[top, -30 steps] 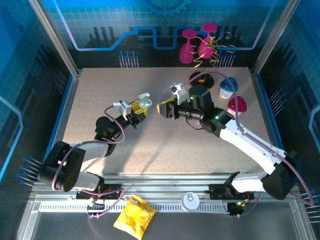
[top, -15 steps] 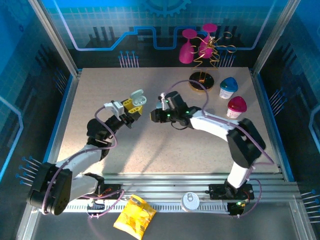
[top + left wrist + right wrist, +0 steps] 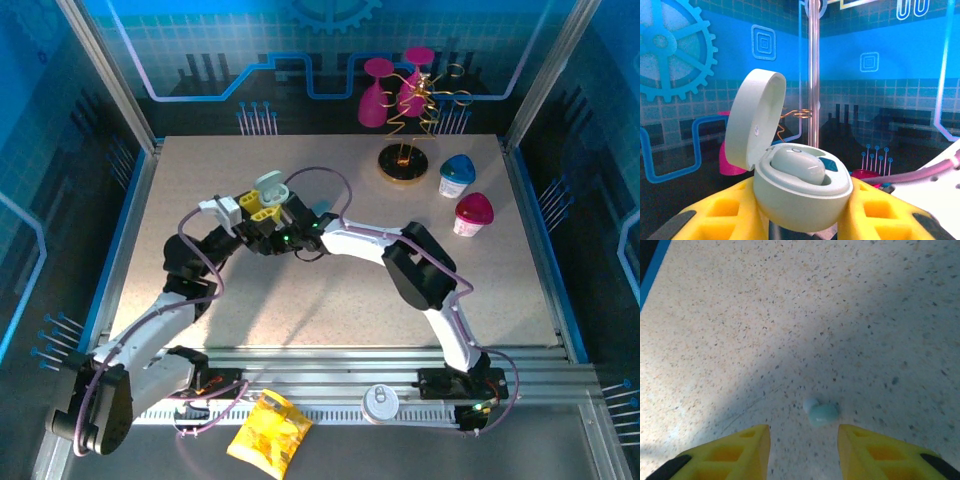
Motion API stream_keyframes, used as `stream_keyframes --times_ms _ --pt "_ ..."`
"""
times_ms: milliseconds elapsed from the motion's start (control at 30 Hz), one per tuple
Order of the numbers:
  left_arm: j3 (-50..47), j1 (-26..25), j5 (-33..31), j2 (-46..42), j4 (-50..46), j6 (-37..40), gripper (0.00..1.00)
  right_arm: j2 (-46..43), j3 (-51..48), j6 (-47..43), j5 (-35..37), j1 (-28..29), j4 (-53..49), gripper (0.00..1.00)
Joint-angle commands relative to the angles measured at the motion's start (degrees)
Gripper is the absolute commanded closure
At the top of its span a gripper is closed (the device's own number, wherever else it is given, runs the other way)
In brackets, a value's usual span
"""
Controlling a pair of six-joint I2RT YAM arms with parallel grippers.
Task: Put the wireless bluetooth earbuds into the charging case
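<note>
Right wrist view: a pale blue earbud lies loose on the speckled desk, just ahead of the right pincer, whose yellow fingers stand spread with nothing between them. Left wrist view: the left pincer is pressed onto the charging case, with the lid hinged up. One whitish bud sits in a socket; a blue patch beside it cannot be made out. Step in hand, as judged: picking up the loose bud. Good practice is to centre the fingers either side of the bud, descend until they graze the desk, then close gently so the small rounded piece does not squirt sideways. The case should be level and steady.
</note>
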Motion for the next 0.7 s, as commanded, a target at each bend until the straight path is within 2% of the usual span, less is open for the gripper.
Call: stream_keyframes --times_ms 0,667 --pt "1.45 0.51 -1.01 -0.93 -1.46 1.66 0.67 3.36 4.86 -0.27 2.32 0.95 -5.72 0.64" --pt "0.31 0.53 -2.76 -2.22 -3.06 3.70 0.67 12.25 14.12 3.71 -0.53 1.67 -13.32 0.69"
